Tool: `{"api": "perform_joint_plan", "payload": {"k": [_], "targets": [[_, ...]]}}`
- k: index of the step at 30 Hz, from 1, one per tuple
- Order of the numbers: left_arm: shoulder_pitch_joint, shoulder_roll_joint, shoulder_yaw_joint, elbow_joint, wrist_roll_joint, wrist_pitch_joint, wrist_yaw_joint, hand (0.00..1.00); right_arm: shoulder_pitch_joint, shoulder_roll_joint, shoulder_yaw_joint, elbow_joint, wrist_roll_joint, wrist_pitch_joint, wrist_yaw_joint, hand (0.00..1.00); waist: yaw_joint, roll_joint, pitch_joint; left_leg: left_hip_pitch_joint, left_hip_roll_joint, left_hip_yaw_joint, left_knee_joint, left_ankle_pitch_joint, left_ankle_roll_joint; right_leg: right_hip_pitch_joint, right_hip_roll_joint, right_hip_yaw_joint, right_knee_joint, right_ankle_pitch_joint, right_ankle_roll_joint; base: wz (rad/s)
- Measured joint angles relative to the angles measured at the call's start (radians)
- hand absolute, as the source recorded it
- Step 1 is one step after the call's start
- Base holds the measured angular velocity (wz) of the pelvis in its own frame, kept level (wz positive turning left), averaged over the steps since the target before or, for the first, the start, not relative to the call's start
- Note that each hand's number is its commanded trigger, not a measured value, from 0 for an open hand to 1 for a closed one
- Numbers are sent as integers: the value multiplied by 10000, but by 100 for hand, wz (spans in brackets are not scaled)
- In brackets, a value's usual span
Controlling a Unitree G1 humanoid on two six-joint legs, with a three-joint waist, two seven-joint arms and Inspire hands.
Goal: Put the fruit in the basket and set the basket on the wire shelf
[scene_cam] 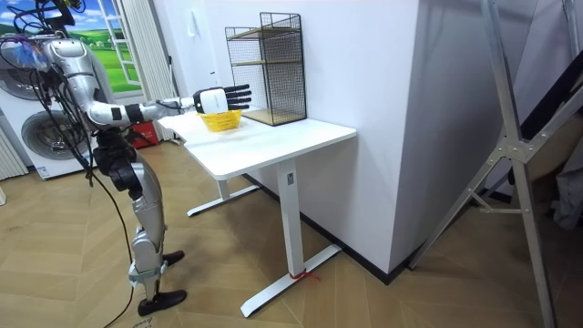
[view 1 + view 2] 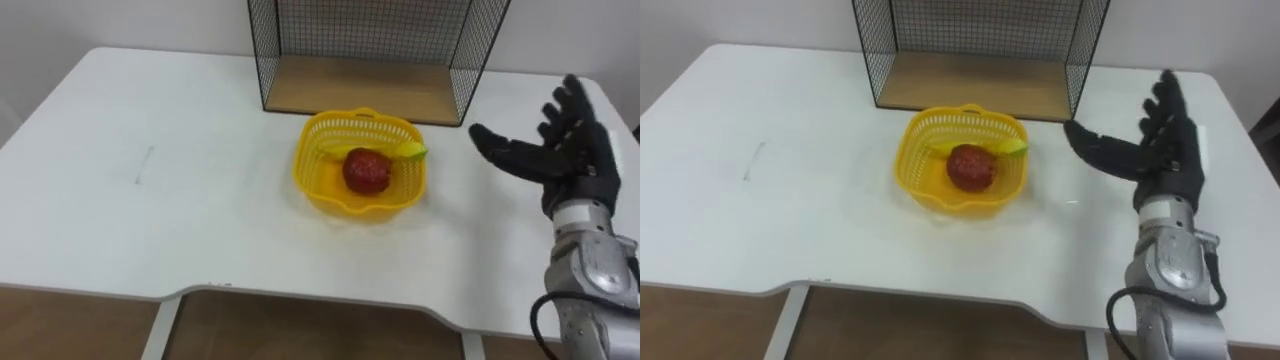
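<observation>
A yellow plastic basket (image 2: 318,185) (image 2: 920,180) stands on the white table (image 2: 150,200), just in front of the wire shelf (image 2: 365,90). Inside it lie a red apple (image 2: 367,172) (image 2: 971,167) and a yellow-green banana (image 2: 400,151) behind the apple. My right hand (image 2: 560,150) (image 2: 1150,155) hovers to the right of the basket, open, fingers spread and thumb pointing toward the basket, a short gap away from it. In the room view the basket (image 1: 219,120) sits by the same hand (image 1: 223,97), and I stand at the table's long front side.
The wire shelf (image 2: 970,85) has a wooden bottom board and black mesh walls, open toward me. The table's front edge (image 2: 300,295) runs below the basket. A white wall stands behind the shelf.
</observation>
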Motion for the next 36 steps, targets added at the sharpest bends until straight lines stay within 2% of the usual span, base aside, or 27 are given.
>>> {"api": "perform_joint_plan", "payload": {"k": [3,7,9,12,17,19,22,25,30,33,36], "targets": [[-290,6,232,-642,-5,-429,1393,0,340,9,-243,-6,2,-35,-517,0,77,26,-18,136,-47,44,-172,36,7,2,-39,66,-2,-16,16,-6],[-239,-58,418,-1629,102,-509,2574,0,567,116,-265,21,-88,-159,-804,0,102,15,-30,163,-51,59,-160,36,7,-4,-48,57,3,-17,18,-2],[-205,-55,504,-2313,247,-699,3234,0,736,140,-264,20,-106,-264,-813,0,121,36,-23,164,-54,50,-174,36,7,-8,-48,48,7,-16,18,0],[-211,-55,547,-3511,265,-805,3708,0,809,164,-250,8,-95,-264,-768,0,284,81,-15,121,-43,69,-173,33,4,-78,-42,81,15,-17,18,-3],[-475,-43,375,-5013,462,-1154,3851,0,808,174,-150,-35,-111,-303,-445,0,245,118,-22,134,-62,-32,-165,36,8,-22,-49,36,14,-16,19,2],[-476,-38,105,-5306,455,-1252,3802,0,808,231,-69,-34,-78,-446,-365,0,254,153,-14,159,-65,-13,-157,36,8,18,-50,22,17,-17,19,0],[-656,-38,-223,-5403,451,-1273,3450,0,809,381,191,-19,-181,-609,-196,0,92,220,42,142,-63,-40,-126,35,7,32,-43,2,16,-15,16,0],[-838,-25,-635,-5537,274,-1338,2705,0,812,383,410,28,-201,-609,173,0,31,234,88,132,-59,21,-162,35,7,-18,-47,47,27,-15,16,-5],[-1146,-15,-2039,-5568,165,-1419,999,0,697,655,746,398,-190,-807,1066,0,-205,72,196,74,-61,-1,-94,35,8,-37,-49,9,23,-15,16,2],[-1234,-23,-2899,-5560,-390,-1428,102,0,679,822,953,421,104,-817,1352,0,-295,54,194,-25,-52,55,-100,35,9,-127,-51,63,51,-13,15,-4],[-1391,-29,-3435,-5519,-546,-1432,-702,0,519,881,1025,662,377,-827,1643,0,-441,46,196,-5,-38,101,-98,36,9,-117,-51,93,49,-10,13,-3]]}}
